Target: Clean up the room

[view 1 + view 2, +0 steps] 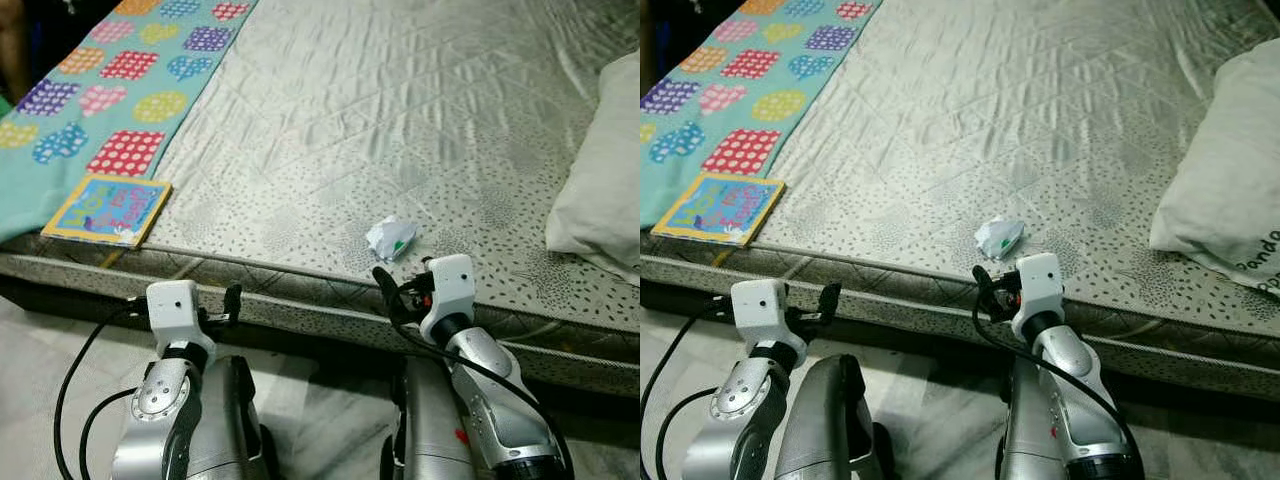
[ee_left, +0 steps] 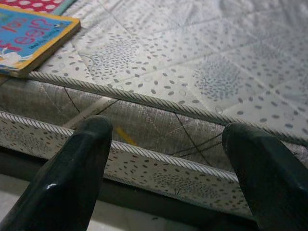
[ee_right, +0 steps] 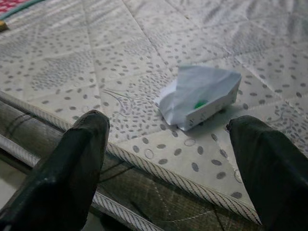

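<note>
While both claws gape, right claw (image 3: 168, 159) faces crumpled paper (image 3: 202, 96) nr mattress (image 1: 400, 120) edge.

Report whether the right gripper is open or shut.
Open. In the right wrist view the right gripper has its two black fingers spread wide apart, with the crumpled paper lying on the mattress beyond them.

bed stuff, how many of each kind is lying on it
crumpled paper: 1
book: 1
pillow: 1
patterned blanket: 1
total: 4
</note>
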